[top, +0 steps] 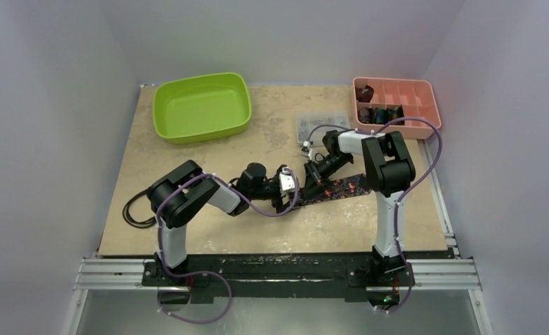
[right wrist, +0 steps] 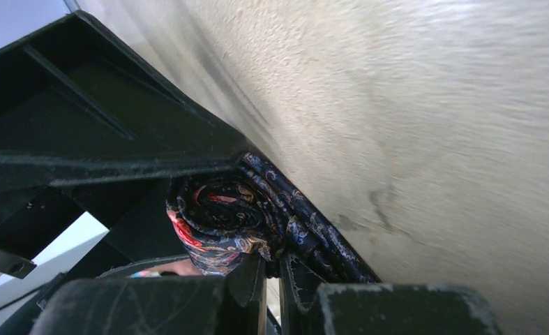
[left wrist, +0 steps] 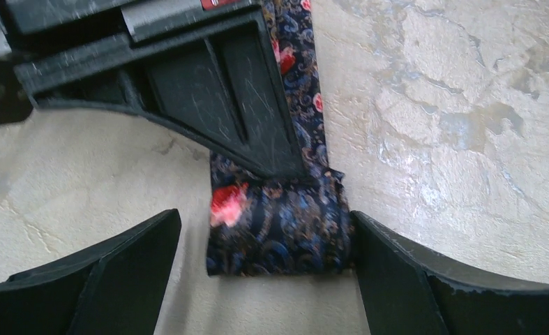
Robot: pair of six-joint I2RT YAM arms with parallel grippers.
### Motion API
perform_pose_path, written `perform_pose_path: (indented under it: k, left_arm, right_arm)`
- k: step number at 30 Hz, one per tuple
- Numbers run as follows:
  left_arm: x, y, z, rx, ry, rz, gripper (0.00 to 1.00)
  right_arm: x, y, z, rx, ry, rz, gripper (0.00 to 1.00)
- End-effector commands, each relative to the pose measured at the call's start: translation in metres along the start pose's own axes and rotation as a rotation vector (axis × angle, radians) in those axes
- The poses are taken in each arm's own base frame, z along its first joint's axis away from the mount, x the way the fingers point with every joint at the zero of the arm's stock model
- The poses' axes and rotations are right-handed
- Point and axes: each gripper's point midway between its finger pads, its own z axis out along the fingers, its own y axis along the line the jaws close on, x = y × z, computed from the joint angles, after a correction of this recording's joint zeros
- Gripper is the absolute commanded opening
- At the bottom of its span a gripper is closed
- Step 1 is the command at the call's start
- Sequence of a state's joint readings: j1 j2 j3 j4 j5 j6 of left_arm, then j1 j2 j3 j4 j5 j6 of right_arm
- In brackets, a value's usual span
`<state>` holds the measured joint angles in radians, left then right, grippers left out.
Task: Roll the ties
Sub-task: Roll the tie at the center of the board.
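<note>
A black necktie (top: 341,187) with red-pink floral dots lies flat on the table, partly rolled at its left end. In the left wrist view the rolled end (left wrist: 278,227) sits between my left gripper's (left wrist: 266,234) open fingers; the right finger (left wrist: 397,272) touches the roll and the left finger stands apart. My right gripper (right wrist: 271,264) is shut at the foot of the coil (right wrist: 215,223), pinching the tie's fabric. It also shows in the left wrist view, lying along the tie (left wrist: 222,98). From above, the left gripper (top: 290,192) and right gripper (top: 315,181) meet mid-table.
A pink compartment tray (top: 432,105) at the back right holds several rolled ties (top: 379,114). A clear plastic box (top: 320,125) lies behind the grippers. A green bin (top: 201,105) stands at the back left. A black cable (top: 137,209) loops at the table's left edge.
</note>
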<state>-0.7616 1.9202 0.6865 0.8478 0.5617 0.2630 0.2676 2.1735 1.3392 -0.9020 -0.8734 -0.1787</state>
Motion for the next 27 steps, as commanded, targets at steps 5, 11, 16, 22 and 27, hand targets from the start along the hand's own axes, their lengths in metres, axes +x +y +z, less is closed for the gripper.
perform_pose_path:
  k: [5,11,16,22,27]
  left_arm:
    - [-0.02,-0.003,0.01,0.036,-0.075,0.067,0.72]
    - [-0.009,-0.01,0.002,0.033,-0.029,0.021,0.31]
    - [0.007,-0.011,-0.011,0.0,0.081,-0.045,0.16]
    - [0.029,-0.017,-0.026,0.022,0.219,-0.066,0.1]
    - [0.035,-0.021,-0.028,0.057,0.244,-0.053,0.09]
  right_arm:
    - [0.01,-0.066,0.027,0.255,0.106,-0.089,0.0]
    - [0.007,-0.056,0.027,0.219,0.075,-0.078,0.0]
    - [-0.004,-0.033,0.017,0.15,0.01,-0.08,0.12]
    - [-0.018,-0.002,-0.022,0.045,-0.089,-0.118,0.23]
    - [-0.028,0.005,-0.037,0.027,-0.136,-0.128,0.23]
